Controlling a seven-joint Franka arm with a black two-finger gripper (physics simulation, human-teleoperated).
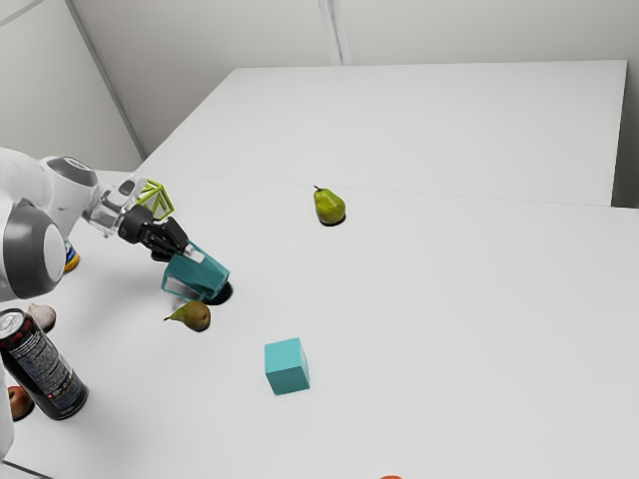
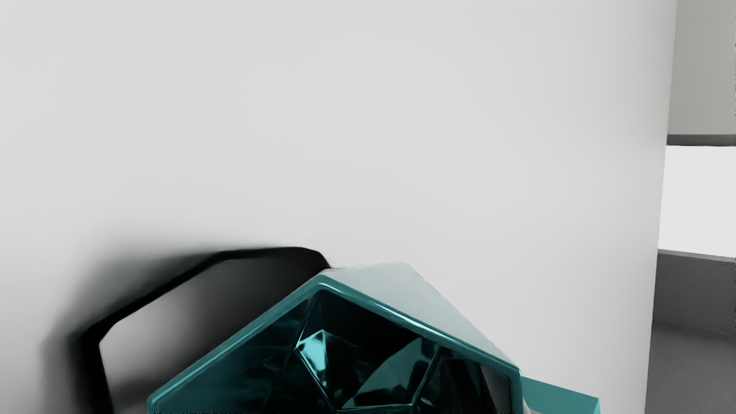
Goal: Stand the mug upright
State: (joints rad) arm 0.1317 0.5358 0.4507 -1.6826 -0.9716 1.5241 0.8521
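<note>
One teal, glossy, many-sided mug (image 1: 196, 272) leans well over beside the tip of the black two-finger gripper (image 1: 176, 247), its open mouth (image 2: 368, 356) facing back toward the hand and its base pointing away. It is not upright. Whether any edge of it bears on the white table (image 1: 449, 299), I cannot tell. In the exterior view the gripper's tip meets or nearly meets the mug's upper side; whether the fingers are apart, together or clamped on the wall, I cannot tell.

The job looks to be partway at best, and the hold should be made certain before any weight is trusted to it. With a firm grip, the wrist would best roll slowly so that the mouth swings up and the base comes down, keeping just enough height for the lower edge to turn freely. Then lower until the base sits flat, and let go gently: slick, slanted faces could slip or twist if pinched off-centre.

Just beside the mug sits a brownish-green pear (image 1: 190, 316), which a wide swing could knock. The pale teal cube (image 1: 287, 366) stands farther off, toward the exterior view's right, and should pose little trouble.
</note>
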